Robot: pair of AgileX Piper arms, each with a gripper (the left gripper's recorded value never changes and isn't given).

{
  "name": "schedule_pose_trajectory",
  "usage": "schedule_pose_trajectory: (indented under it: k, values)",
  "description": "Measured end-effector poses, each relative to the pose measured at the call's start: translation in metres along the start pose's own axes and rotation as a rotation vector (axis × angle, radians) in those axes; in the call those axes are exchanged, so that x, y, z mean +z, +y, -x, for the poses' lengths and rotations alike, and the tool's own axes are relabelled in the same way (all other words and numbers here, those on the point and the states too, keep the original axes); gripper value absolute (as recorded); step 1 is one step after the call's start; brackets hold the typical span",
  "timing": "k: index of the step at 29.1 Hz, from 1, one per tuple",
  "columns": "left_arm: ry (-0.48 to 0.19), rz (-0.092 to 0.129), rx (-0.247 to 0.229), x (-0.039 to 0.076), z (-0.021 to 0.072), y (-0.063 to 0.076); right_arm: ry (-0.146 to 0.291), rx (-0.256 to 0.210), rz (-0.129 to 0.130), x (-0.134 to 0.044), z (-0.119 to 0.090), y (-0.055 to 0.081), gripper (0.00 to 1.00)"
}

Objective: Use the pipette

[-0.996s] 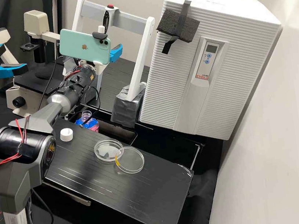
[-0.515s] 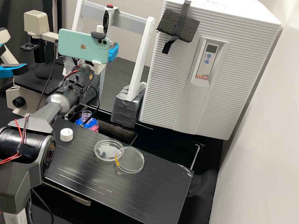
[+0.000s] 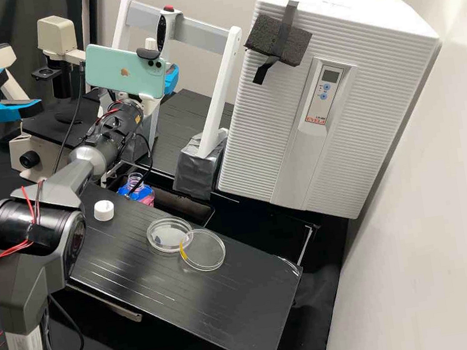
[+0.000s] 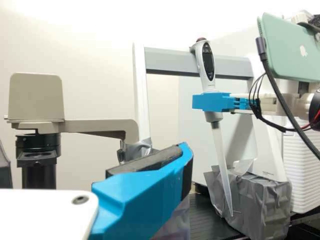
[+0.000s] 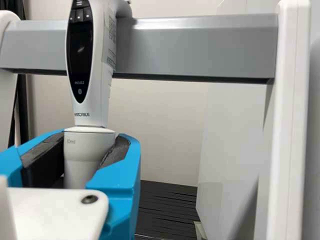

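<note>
Though left jaws seemingly apart, right jaws tight around one pipette; two dishes.

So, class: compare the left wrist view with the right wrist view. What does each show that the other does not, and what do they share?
Left wrist view, not the right: the long tapered pipette tip, the mint-green phone, the microscope and the stand's grey-taped base. Right wrist view, not the left: the dark pads of the right gripper on either side of the pipette, and its dark front panel close up. Both: the pipette upright before the stand's grey crossbar, with the right gripper closed round it.
</note>
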Motion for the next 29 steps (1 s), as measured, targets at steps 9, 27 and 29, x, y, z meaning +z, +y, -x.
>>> schedule_pose_trajectory:
  k: [9, 27, 29]
  values:
    - [0.0, 0.0, 0.0, 0.0, 0.0, 0.0, 0.003, 0.003, -0.001, -0.001, 0.001, 0.001, 0.0]
    - [0.0, 0.007, 0.0, 0.0, 0.0, 0.0, 0.096, 0.133, -0.065, -0.028, 0.024, 0.041, 0.0]
    - [0.0, 0.026, 0.0, 0.0, 0.0, 0.0, 0.127, 0.175, -0.07, -0.03, 0.029, 0.039, 0.0]
